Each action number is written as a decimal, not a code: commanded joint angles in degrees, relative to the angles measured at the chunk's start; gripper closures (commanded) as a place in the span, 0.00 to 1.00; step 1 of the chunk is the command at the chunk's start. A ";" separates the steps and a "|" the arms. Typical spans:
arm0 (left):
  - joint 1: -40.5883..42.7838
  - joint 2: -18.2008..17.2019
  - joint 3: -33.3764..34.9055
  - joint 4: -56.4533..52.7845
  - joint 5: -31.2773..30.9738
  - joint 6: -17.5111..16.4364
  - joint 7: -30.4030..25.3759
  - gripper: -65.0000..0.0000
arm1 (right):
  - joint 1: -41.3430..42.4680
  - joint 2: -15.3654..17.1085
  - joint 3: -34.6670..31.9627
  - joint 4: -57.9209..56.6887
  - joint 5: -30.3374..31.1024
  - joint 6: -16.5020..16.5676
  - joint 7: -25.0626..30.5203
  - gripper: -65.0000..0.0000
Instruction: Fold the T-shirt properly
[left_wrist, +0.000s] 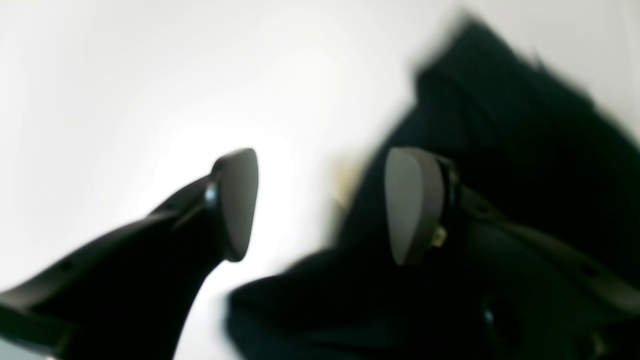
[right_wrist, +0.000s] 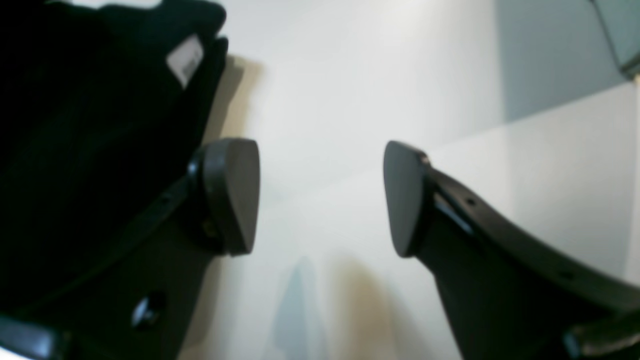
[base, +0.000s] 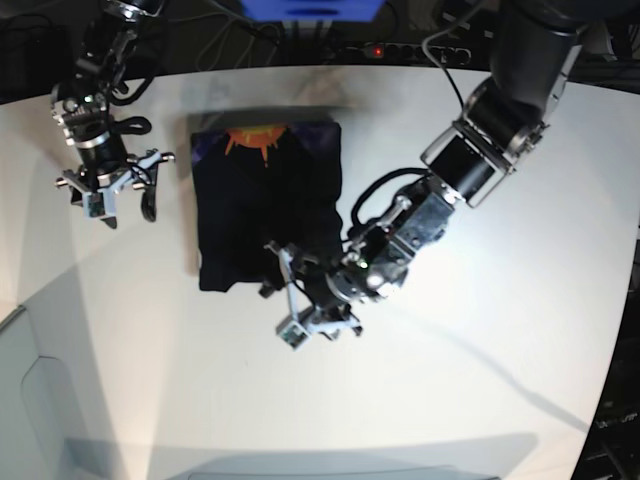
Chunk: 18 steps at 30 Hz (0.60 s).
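Looking down, left wrist: left gripper (left_wrist: 320, 205) is standing with its jaws wide apart, nothing between them. The black shirt (left_wrist: 505, 165) is lying blurry under the right-side finger.
Looking down, right wrist: right gripper (right_wrist: 320, 197) is spreading its jaws wide over the white table (right_wrist: 350, 100). The shirt is sitting at the left, showing a small tag (right_wrist: 185, 60).
Looking from the base: the shirt is lying folded in a block mid-table, orange sun (base: 262, 139) at its far edge. The left gripper is hanging at its near corner; the right one is well apart.

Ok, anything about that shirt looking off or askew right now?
Nothing serious. The T-shirt lies as a compact, roughly rectangular fold on the table, print at the far edge. Only its near edge by the left gripper looks slightly uneven. Both grippers are open and hold nothing; the right gripper hangs beside the shirt.
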 joint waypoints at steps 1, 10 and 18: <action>-0.82 0.32 -2.23 2.02 -0.20 0.16 -1.08 0.40 | -0.05 -0.48 0.09 1.16 1.04 0.62 1.44 0.39; 9.82 -7.50 -22.89 17.23 -0.55 0.16 -0.99 0.40 | -4.00 -4.79 -3.61 8.81 0.95 0.62 1.53 0.50; 33.29 -9.96 -54.19 26.64 -0.64 -0.37 -0.99 0.40 | -9.10 -6.72 -8.18 11.19 0.95 0.62 1.53 0.99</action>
